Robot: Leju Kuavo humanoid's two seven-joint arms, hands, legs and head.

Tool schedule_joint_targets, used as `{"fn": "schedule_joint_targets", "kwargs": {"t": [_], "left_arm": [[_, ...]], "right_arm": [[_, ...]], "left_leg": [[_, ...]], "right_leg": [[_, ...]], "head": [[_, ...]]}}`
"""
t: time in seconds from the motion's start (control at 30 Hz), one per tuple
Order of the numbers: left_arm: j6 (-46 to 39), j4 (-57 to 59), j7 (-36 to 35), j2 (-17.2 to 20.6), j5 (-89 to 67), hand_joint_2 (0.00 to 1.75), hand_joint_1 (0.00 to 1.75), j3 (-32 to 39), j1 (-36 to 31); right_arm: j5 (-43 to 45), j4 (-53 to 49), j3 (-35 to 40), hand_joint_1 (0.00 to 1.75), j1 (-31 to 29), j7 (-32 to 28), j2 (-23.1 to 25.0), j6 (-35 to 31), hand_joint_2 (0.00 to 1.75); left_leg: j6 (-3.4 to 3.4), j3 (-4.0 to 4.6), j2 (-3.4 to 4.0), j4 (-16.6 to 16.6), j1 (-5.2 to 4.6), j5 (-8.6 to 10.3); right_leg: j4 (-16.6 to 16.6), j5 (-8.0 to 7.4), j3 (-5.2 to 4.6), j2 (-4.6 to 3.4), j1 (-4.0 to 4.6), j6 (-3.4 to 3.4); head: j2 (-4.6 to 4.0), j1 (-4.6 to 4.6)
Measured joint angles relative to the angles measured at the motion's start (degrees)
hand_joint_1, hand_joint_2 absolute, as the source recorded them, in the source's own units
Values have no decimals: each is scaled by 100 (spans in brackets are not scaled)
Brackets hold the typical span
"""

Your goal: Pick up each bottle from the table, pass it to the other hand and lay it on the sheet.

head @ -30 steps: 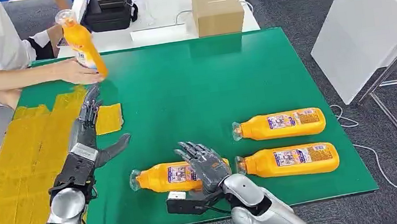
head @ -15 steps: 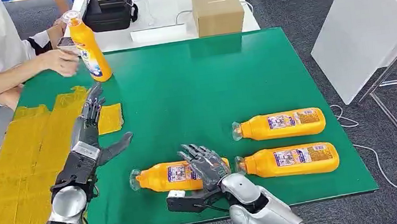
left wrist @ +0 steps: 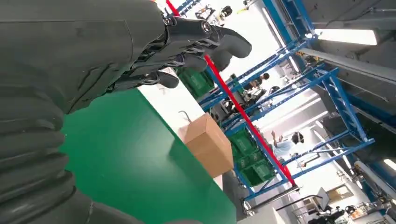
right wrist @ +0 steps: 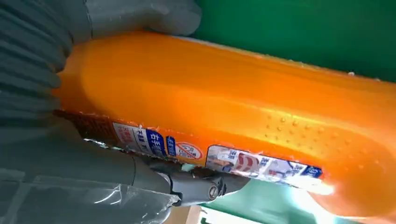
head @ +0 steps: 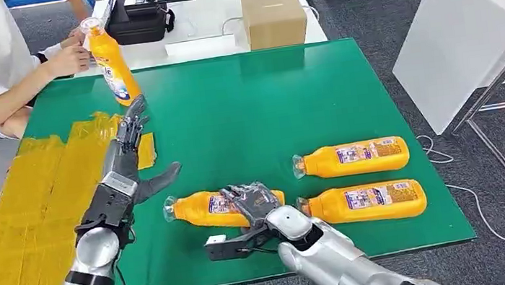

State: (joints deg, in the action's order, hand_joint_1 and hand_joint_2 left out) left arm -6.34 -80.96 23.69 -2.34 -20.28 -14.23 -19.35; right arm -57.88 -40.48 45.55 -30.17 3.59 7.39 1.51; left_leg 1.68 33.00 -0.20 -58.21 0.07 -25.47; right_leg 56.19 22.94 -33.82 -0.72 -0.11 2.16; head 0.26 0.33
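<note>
Four orange bottles are showing on the green table [head: 245, 107], contents not visible through the plastic. Near bottle [head: 203, 211] is lying on its side at about 6 o'clock of the table, cap pointing to 9 o'clock. Two more are lying at 4 o'clock: rear one [head: 352, 158] and front one [head: 362, 203], side by side, caps toward 9. Upright bottle [head: 111, 60] is standing at 11 o'clock, near the table's far left corner, with a person's hand [head: 71, 59] touching it. Yellow sheet [head: 32, 206] is covering the table's left side, 9 o'clock; no bottle is on it. A cardboard box [head: 274, 18] is sitting on the white table beyond.

Versus a second ago: the person was holding the upright bottle tilted in the air; it is now standing on the table. The right hand was hovering spread over the near bottle; it has now closed down onto it.

Right hand [head: 251, 202] is wrapping the near bottle's base half, thumb on one side and fingers on the other in the right wrist view [right wrist: 140, 28]; bottle is looking still on the table. Left hand [head: 131, 168] is hanging above the sheet's edge, palm side-on, fingers straight and spread toward 12, thumb out toward 3, holding nothing.
</note>
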Motion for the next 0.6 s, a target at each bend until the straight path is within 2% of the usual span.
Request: {"fn": "schedule_joint_targets", "kwargs": {"t": [0.6], "left_arm": [[-59, 81, 22, -11, 59, 175, 0, -81, -3]], "right_arm": [[361, 155, -90, 175, -8, -15, 37, -416, 175]], "left_leg": [[0, 3, -4, 0, 0, 13]], "right_leg": [[0, -10, 1, 2, 0, -12]], "head": [[0, 0]]}}
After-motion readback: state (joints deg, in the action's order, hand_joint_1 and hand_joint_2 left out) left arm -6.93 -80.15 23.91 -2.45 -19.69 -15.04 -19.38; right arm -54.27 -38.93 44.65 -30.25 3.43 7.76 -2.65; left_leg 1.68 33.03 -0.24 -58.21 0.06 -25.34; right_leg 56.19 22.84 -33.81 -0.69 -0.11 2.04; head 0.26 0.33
